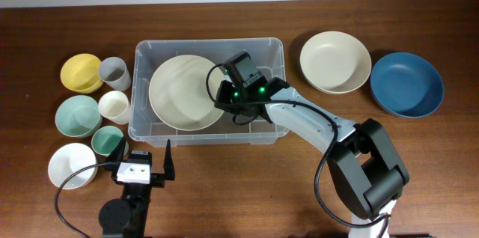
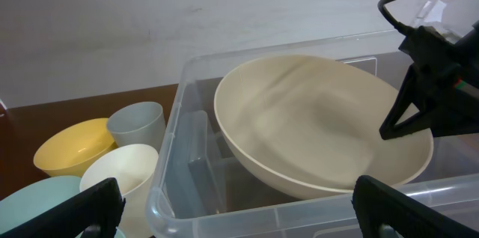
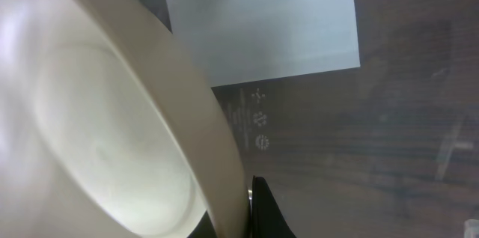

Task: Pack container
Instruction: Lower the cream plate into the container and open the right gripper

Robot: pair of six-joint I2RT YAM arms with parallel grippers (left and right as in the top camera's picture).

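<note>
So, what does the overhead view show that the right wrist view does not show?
Only overhead: the blue bowl and beige bowl to the right of the container, the yellow bowl and grey cup to its left, and the open left gripper. Only right wrist: the white label on the container's base, seen close. Both: the large cream bowl inside the container, with the right gripper shut on its rim.

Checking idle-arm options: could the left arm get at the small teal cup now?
Probably yes: the left gripper is open and empty, and the teal cup stands close beside it, with nothing between them.
</note>
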